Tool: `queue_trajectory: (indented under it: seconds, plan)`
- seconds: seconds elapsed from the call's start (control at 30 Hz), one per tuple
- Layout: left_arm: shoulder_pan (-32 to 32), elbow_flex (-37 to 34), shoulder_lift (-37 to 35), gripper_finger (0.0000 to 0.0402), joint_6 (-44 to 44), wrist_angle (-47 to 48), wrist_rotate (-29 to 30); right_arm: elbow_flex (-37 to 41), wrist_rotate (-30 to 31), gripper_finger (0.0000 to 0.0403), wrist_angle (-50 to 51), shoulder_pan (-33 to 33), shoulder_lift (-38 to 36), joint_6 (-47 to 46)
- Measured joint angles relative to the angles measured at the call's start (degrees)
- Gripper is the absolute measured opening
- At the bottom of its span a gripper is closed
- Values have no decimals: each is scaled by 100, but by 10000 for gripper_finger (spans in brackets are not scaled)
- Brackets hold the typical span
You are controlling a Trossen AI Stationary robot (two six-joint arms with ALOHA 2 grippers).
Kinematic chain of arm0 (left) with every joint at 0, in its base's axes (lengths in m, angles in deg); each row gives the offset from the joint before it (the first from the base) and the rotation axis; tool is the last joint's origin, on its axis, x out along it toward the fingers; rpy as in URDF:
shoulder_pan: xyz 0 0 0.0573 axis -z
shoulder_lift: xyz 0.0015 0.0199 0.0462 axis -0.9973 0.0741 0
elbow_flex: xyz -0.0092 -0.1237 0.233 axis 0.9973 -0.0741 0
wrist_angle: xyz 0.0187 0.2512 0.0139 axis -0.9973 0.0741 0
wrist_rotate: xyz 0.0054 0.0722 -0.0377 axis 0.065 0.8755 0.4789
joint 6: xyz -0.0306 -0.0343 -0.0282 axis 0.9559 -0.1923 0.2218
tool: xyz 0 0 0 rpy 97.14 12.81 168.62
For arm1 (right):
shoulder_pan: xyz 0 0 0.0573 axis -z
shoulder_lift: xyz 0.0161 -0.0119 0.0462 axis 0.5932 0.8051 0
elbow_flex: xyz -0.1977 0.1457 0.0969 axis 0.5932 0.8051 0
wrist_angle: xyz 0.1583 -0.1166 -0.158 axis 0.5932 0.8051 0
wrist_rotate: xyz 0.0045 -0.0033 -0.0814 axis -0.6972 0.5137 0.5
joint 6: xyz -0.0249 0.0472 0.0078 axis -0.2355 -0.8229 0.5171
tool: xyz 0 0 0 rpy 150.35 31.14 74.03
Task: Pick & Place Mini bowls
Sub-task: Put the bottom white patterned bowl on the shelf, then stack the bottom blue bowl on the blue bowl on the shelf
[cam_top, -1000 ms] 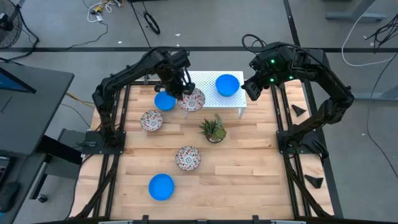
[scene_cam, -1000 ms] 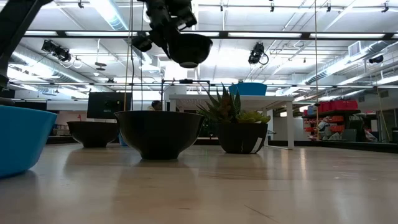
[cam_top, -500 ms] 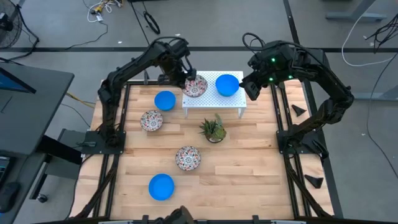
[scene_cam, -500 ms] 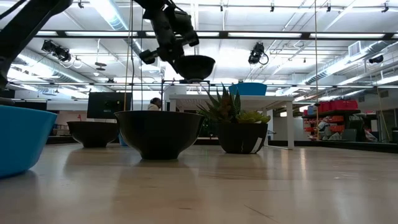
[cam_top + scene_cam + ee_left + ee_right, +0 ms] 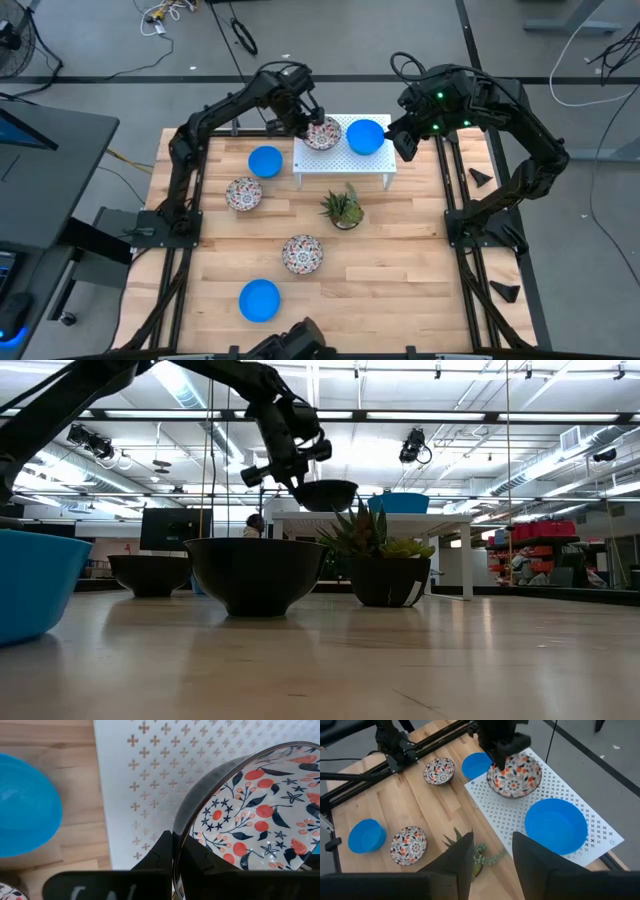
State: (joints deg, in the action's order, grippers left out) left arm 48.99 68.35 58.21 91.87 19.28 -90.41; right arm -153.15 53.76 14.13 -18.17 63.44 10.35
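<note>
My left gripper (image 5: 310, 124) is shut on a white mini bowl with a red-and-dark floral pattern (image 5: 323, 134), held over the left half of the white perforated stand (image 5: 345, 160) at the table's far side. In the low view this bowl (image 5: 326, 495) hangs about level, just above the stand's top. A blue mini bowl (image 5: 366, 136) sits by its base on the stand's right half. My right gripper (image 5: 492, 855) stays high past the stand's right end, open, with nothing between its fingers. My left gripper pinches the patterned bowl's rim (image 5: 176, 840) on the side toward the table's left, one finger (image 5: 202, 862) inside the bowl and one (image 5: 159, 856) outside. The fingers slant down from above. The bowl hangs about level, throwing a shadow on the stand; whether its base touches I cannot tell.
On the wooden table lie a blue bowl (image 5: 265, 161) and a patterned bowl (image 5: 243, 193) at the left, a second patterned bowl (image 5: 302, 253) in the middle and a blue one (image 5: 259, 299) near the front. A small potted plant (image 5: 343, 207) stands just before the stand.
My left gripper has carried the patterned bowl from over the stand's front left corner toward the table's far edge and right, sinking as it went and rolling at the wrist. The bowl now hangs low over the stand's left half. The grip stays shut.
</note>
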Motion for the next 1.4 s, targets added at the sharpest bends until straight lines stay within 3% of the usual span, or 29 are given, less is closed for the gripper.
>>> queue_trajectory:
  seconds: [0.33, 1.07, 1.4]
  plan:
    - [62, 1, 143, 16, -20, -38, -46, 0, 2, 137, -1, 0, 0, 16]
    - [24, -1, -86, 187, -223, -359, -165, 0, 10, 137, -1, 0, 0, 147]
    - [2, -1, -520, 188, -644, -694, -410, 0, 17, 137, -219, 2, 0, 181]
